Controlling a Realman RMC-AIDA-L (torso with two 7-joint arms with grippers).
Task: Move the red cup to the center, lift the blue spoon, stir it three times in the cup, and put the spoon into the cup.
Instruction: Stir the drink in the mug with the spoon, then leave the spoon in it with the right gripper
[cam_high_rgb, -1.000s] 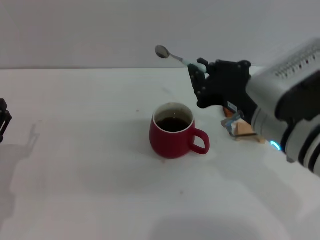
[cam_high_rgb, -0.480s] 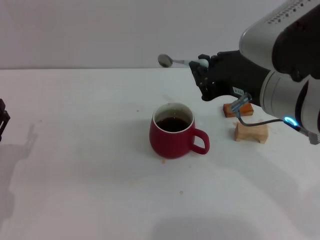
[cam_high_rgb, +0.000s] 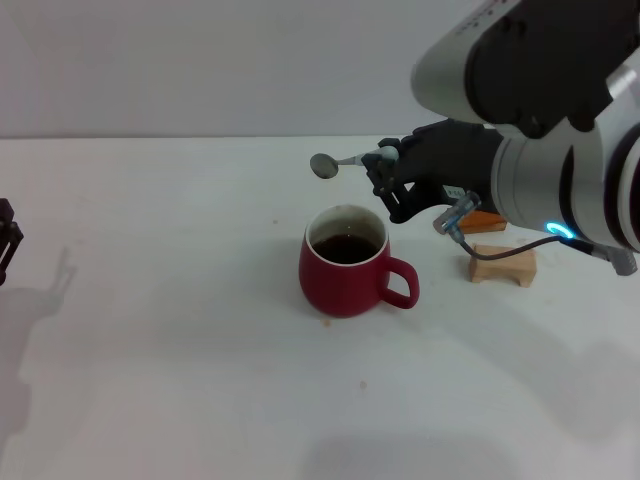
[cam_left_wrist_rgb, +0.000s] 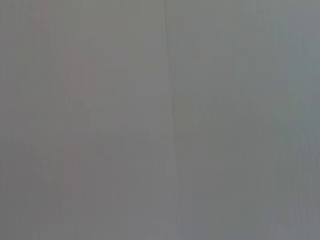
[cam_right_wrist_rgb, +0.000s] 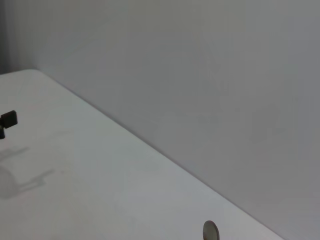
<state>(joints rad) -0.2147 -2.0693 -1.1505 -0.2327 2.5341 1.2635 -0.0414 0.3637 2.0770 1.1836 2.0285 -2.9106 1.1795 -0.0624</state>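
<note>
The red cup (cam_high_rgb: 347, 263) stands upright on the white table (cam_high_rgb: 180, 330) near the middle, handle to the right, dark liquid inside. My right gripper (cam_high_rgb: 384, 170) is shut on the pale-blue handle of the blue spoon (cam_high_rgb: 340, 162). It holds the spoon level in the air, just above and behind the cup's rim, silver bowl pointing left. The spoon's bowl also shows at the edge of the right wrist view (cam_right_wrist_rgb: 210, 231). My left gripper (cam_high_rgb: 6, 235) sits parked at the table's far left edge.
A tan wooden block (cam_high_rgb: 503, 265) and an orange-brown block (cam_high_rgb: 478, 221) lie right of the cup, under my right arm. Small brown specks dot the table near the cup. The left wrist view shows only a grey wall.
My right gripper has turned and moved a little with the spoon, and the spoon's bowl now hangs lower, close above the cup's rim. The cup has not moved.
</note>
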